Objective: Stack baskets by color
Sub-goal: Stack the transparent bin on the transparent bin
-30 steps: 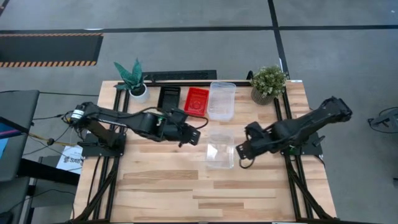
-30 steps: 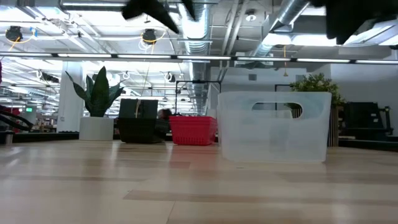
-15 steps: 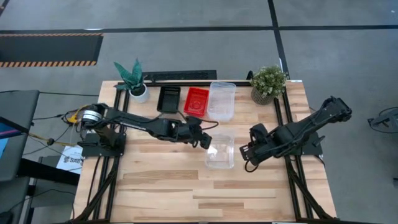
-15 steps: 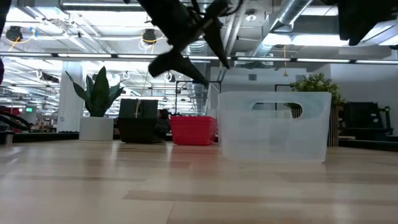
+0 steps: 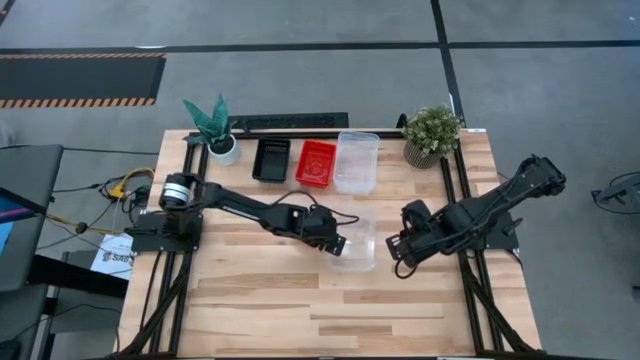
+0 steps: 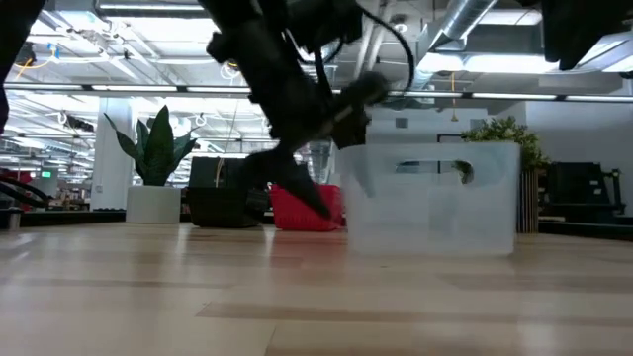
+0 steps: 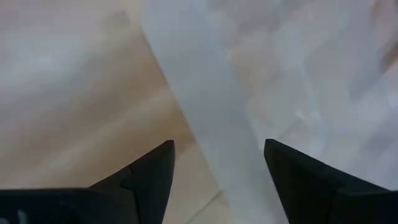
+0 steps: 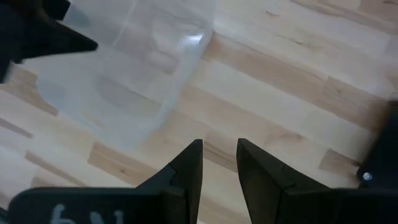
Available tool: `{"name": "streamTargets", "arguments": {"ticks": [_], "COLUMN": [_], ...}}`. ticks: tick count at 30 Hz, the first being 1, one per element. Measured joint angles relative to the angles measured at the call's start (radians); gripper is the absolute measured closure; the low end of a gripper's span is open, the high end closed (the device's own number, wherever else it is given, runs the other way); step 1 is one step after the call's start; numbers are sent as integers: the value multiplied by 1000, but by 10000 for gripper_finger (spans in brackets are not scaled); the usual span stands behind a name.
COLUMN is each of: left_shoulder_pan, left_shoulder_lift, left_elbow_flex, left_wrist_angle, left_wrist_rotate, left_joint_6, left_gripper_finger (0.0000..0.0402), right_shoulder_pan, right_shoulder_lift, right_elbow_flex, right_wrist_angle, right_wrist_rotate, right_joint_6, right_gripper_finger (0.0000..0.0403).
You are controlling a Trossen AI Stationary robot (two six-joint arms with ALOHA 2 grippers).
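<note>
Wooden desk [image 5: 260, 290] on grey floor.

High view: we saw black basket [image 5: 271, 159], red basket [image 5: 316, 163], clear basket [image 5: 356, 161] in row at far edge. Loose clear basket [image 5: 356, 243] mid-desk, long axis front-to-back. Left claw [image 5: 336, 243] at its left wall, nearer; right claw [image 5: 397, 247] just beside, right.

Left wrist view: we saw fingers spread, straddling translucent wall, nothing gripped.

Right wrist view: fingers narrowly parted, empty.

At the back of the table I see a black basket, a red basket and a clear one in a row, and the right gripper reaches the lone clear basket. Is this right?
Not quite. The high view shows the left gripper, open, at the lone clear basket; the right gripper waits beside it. The row is right: black basket, red basket, clear one.
</note>
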Motion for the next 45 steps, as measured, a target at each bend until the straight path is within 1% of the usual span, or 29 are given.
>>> {"name": "streamTargets", "arguments": {"ticks": [3,6,9,12,13,14,19,22,25,29,32,36,38,42,45], "left_shoulder_pan": [10,21,31,42,46,48,62,64,71,110,154,215,248,317,366], "left_shoulder_lift": [49,62,65,53,46,41,19,-26,-80,-139,-164,-181,-180,-168,-161], "left_elbow_flex": [-1,0,-1,-1,-1,-1,40,87,131,198,250,317,355,407,417], "left_wrist_angle": [-2,12,13,17,14,13,-42,-83,-154,-298,-404,-439,-434,-373,-361], "left_wrist_rotate": [95,148,155,160,165,167,198,196,138,-12,-94,-168,-185,-223,-234], "left_joint_6": [-25,-36,-24,3,7,8,28,49,77,117,157,207,236,265,272], "left_gripper_finger": [191,236,297,367,383,391,400,401,401,401,401,401,401,401,401], "right_shoulder_pan": [0,0,0,0,0,0,0,0,2,24,51,99,123,152,165], "right_shoulder_lift": [0,-1,-1,0,0,0,-1,-4,-3,-3,-3,-3,-3,-16,-41], "right_elbow_flex": [0,0,0,0,0,0,0,0,0,0,0,0,0,-1,0], "right_wrist_angle": [-1,-5,-8,-11,-15,-22,-53,-69,-92,-128,-157,-187,-180,-175,-183], "right_wrist_rotate": [0,0,2,5,6,7,7,7,7,7,7,5,5,4,6], "right_joint_6": [-3,-4,-5,-6,-6,-6,-5,7,20,43,77,143,160,160,178], "right_gripper_finger": [281,281,281,281,281,281,281,281,281,281,281,281,281,281,281]}}
